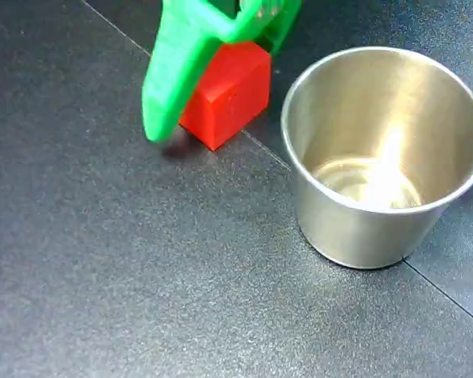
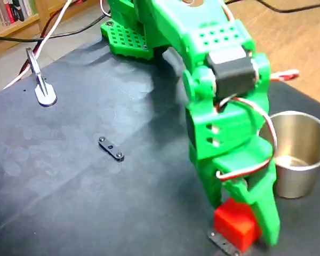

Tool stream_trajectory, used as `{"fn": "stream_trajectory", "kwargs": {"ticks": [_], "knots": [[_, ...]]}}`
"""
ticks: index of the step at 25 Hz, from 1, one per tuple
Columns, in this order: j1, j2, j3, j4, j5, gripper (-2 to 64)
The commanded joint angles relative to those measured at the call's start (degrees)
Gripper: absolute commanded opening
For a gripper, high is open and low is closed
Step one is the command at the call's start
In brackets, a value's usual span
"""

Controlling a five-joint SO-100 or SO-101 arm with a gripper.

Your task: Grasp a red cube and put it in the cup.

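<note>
The red cube [image 1: 230,98] sits between the fingers of my green gripper [image 1: 221,83], low on the dark table and left of the cup in a fixed view. One long green finger [image 1: 169,87] presses its left face, and the other finger shows at its upper right. The gripper is shut on the cube. Whether the cube still touches the table I cannot tell. The steel cup [image 1: 355,228] stands upright and empty, a short gap to the right. In both fixed views the cup [image 2: 296,176] is right of the gripper [image 2: 240,224] and the cube [image 2: 230,225].
A small black two-hole strip [image 2: 111,148] lies on the mat to the left. A metal clip [image 2: 41,88] stands at the far left near cables. Another small black piece [image 2: 223,243] lies beside the cube. The arm's green base [image 2: 128,37] is at the back.
</note>
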Motion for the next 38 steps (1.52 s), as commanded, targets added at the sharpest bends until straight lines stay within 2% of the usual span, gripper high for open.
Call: {"fn": "stream_trajectory", "kwargs": {"ticks": [1,4,14,25,29,34,38], "knots": [[0.18,0.53,-2.11,-0.44,0.35,25.7],[0.18,0.53,-2.11,-0.44,0.35,18.4],[0.18,1.67,-2.11,-0.44,0.88,-0.1],[-0.7,15.91,0.35,0.0,0.97,-0.6],[-0.88,24.7,7.91,-0.26,1.23,-0.6],[-0.97,37.97,20.39,-0.35,4.92,-0.6],[-2.37,45.44,25.14,-0.35,6.59,-0.7]]}}
